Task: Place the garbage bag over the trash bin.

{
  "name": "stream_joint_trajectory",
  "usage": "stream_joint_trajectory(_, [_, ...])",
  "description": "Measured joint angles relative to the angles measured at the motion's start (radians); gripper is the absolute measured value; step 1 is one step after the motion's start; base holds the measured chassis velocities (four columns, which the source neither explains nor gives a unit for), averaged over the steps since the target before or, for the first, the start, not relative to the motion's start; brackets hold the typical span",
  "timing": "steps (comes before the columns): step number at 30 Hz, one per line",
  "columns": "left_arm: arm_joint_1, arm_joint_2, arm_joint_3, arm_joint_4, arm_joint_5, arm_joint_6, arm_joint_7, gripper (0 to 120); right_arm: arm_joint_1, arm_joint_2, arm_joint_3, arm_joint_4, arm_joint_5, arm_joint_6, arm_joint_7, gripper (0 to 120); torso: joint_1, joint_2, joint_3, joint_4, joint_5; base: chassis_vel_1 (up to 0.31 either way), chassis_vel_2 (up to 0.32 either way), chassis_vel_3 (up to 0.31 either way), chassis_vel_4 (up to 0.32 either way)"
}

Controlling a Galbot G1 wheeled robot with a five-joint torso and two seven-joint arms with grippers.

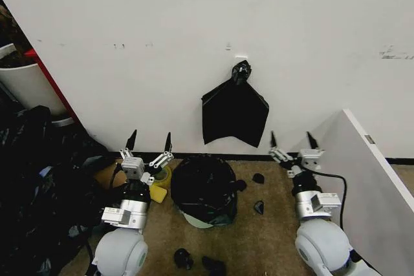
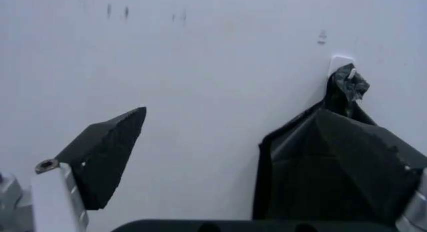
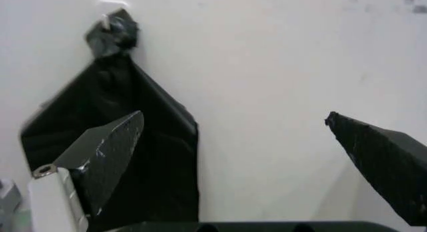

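The trash bin (image 1: 196,220) stands on the floor against the wall, between my two arms. Only a sliver of its cream body shows low down. The glossy, crinkled black garbage bag (image 1: 203,182) is draped over its top and sides. My left gripper (image 1: 150,141) is open beside the bin's left, fingers pointing up, holding nothing. My right gripper (image 1: 291,140) is open to the bin's right, also with nothing in it. In the right wrist view the two dark fingertips (image 3: 110,149) stand wide apart before the wall.
A flat black bag (image 1: 234,114) hangs from a wall hook above the bin. Bulky black sacks (image 1: 32,179) and a white cylinder (image 1: 29,85) crowd the left. A white panel (image 1: 369,179) leans at the right. A yellow roll (image 1: 160,176) and black scraps (image 1: 183,258) lie on the floor.
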Motion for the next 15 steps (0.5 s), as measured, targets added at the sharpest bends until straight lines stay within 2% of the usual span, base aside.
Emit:
stream_joint_trajectory(4, [-0.012,0.021,-0.004,-0.003,-0.094,0.046,-0.002,100,-0.006,0.019,0.078,-0.028,0.003,0.023,-0.075,100,0.000,0.000,0.000,0.0001,0.0002,0.000,0.000,0.000,0.000])
stream_joint_trajectory(15, [-0.013,0.020,-0.007,-0.003,-0.143,0.084,0.000,100,-0.071,0.029,0.129,0.010,0.022,0.010,-0.141,100,0.000,0.000,0.000,-0.0001,0.0000,0.000,0.000,0.000,0.000])
